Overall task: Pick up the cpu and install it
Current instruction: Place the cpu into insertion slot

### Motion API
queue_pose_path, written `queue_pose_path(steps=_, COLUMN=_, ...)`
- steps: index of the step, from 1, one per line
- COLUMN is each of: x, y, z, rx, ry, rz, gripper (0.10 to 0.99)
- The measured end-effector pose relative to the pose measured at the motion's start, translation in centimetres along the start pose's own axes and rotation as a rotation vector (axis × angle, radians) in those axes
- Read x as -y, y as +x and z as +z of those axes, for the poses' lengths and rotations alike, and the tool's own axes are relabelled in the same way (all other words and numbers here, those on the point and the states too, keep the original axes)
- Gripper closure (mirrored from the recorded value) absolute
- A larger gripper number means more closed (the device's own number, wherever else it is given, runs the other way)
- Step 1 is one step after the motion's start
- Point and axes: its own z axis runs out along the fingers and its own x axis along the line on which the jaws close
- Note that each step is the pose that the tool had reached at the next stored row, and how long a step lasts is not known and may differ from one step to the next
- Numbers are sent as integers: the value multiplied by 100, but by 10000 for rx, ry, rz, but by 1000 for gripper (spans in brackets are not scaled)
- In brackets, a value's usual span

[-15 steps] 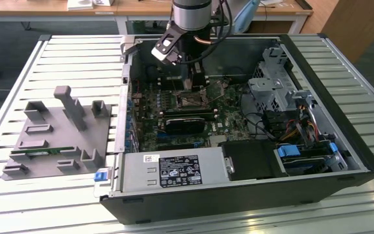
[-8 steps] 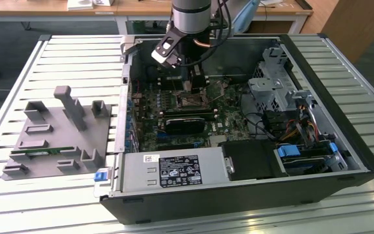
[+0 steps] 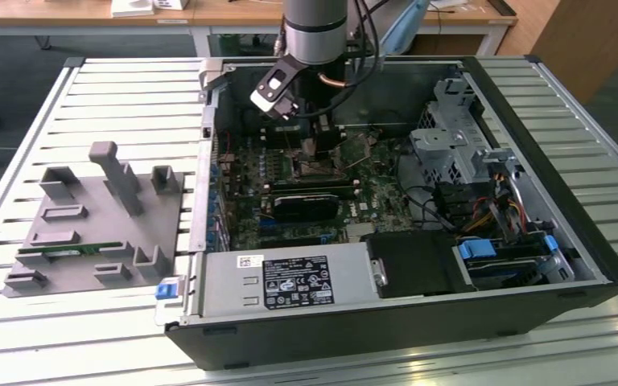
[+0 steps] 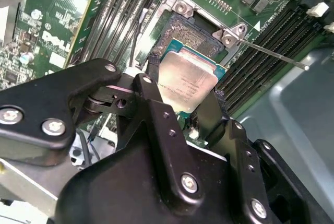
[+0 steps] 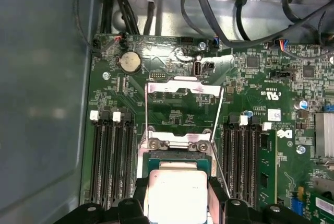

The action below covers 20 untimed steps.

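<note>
With the claw (image 4: 183,94) clamped on the chip (image 4: 189,78) and holding it close over the open socket (image 4: 190,37) on the circuit board (image 5: 261,93), a skewed or off-centre descent could bend the socket's fine pins, or the chip could slip in the grip and drop askew.

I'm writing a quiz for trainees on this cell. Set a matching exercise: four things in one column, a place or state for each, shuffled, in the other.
1. cpu
2. gripper
3. grey tray
4. coin battery

A. on the slatted table, outside the case
B. shut on the cpu
C. flat on the green board
D. held over the open socket

Pairs: 1-D, 2-B, 3-A, 4-C
</note>
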Motion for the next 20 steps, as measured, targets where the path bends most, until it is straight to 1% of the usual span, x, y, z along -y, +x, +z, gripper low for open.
queue_pose_path(steps=12, x=35, y=1, z=160, rx=1, ry=-1, rz=7, gripper=553)
queue_pose_path(steps=20, x=49, y=-1, z=220, rx=5, ry=0, rz=51, gripper=553)
